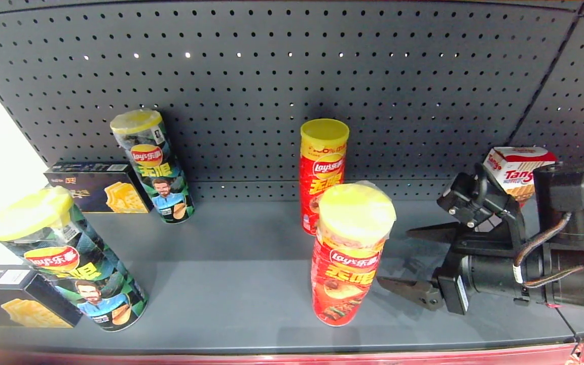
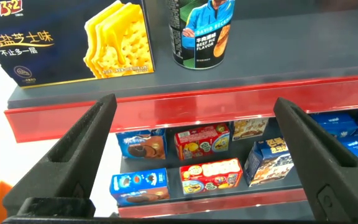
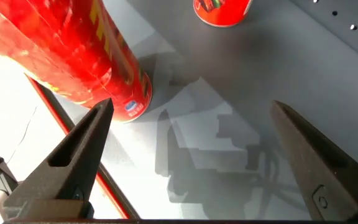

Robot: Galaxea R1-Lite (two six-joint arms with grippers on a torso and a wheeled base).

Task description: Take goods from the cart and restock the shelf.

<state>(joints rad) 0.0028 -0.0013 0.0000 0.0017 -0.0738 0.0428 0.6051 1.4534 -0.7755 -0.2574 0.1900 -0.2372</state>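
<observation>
On the grey metal shelf (image 1: 231, 284), the empty, wide-open right gripper (image 1: 393, 258), at three o'clock of the tall red cardboard crisp tube (image 1: 351, 263), could clip and topple it.

You are looking at a front red can (image 1: 348, 263) and a rear red can (image 1: 322, 172), both yellow-lidded; the near green-and-black can (image 1: 76, 263) and far green-and-black can (image 1: 157, 170) wear yellow lids too. The navy box (image 1: 86, 190) shows yellow crackers. The shelf (image 1: 231, 274) is plain grey, its pegboard (image 1: 292, 76) dark grey, dotted with holes, its front strip (image 1: 271, 358) red.
</observation>
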